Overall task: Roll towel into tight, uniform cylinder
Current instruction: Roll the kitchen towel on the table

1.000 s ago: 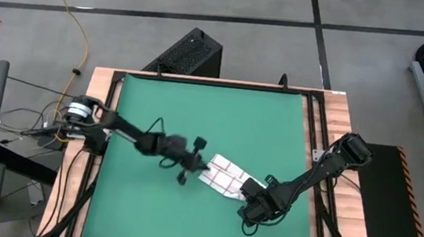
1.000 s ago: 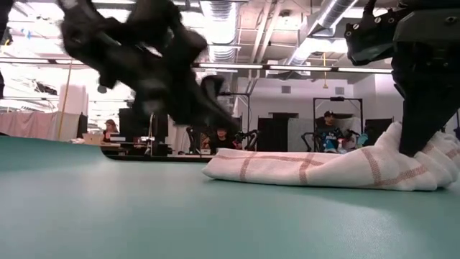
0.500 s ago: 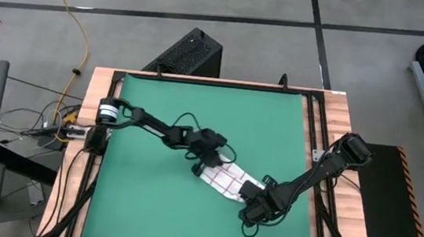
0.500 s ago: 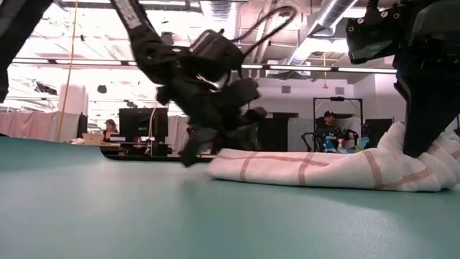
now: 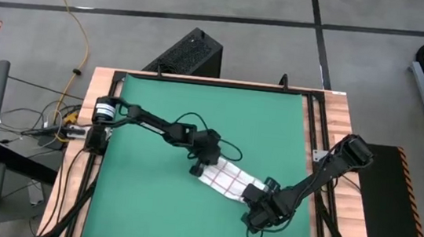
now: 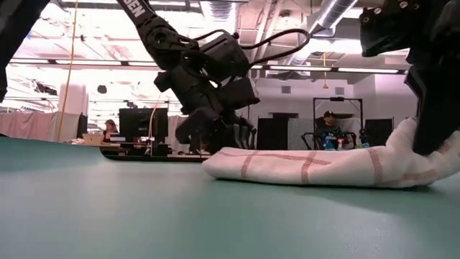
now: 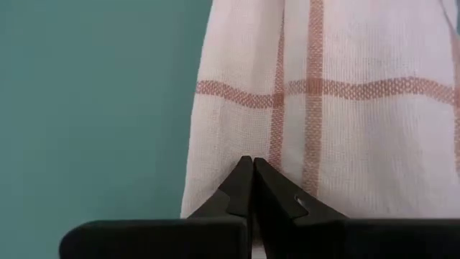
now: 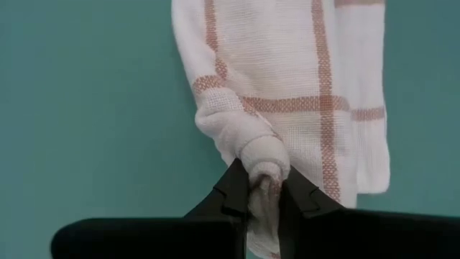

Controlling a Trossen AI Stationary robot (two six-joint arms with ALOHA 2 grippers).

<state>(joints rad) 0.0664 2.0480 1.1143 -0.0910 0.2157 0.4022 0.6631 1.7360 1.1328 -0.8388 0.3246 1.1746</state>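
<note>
The towel (image 5: 225, 177) lay folded on the green mat (image 5: 157, 113) toward five o'clock. The right claw (image 5: 260, 205) pinched its bunched end, likely anchoring it, while the left claw (image 5: 204, 163), fingers together, pressed the opposite edge.

The left gripper (image 5: 204, 163) is swinging in from the mat's centre-left and is now sitting at the far-left end of the towel (image 5: 226, 176), fingers pressed together. The right gripper (image 5: 255, 199) is shifting slightly nearer and rightward, pinching the towel's other end.
</note>
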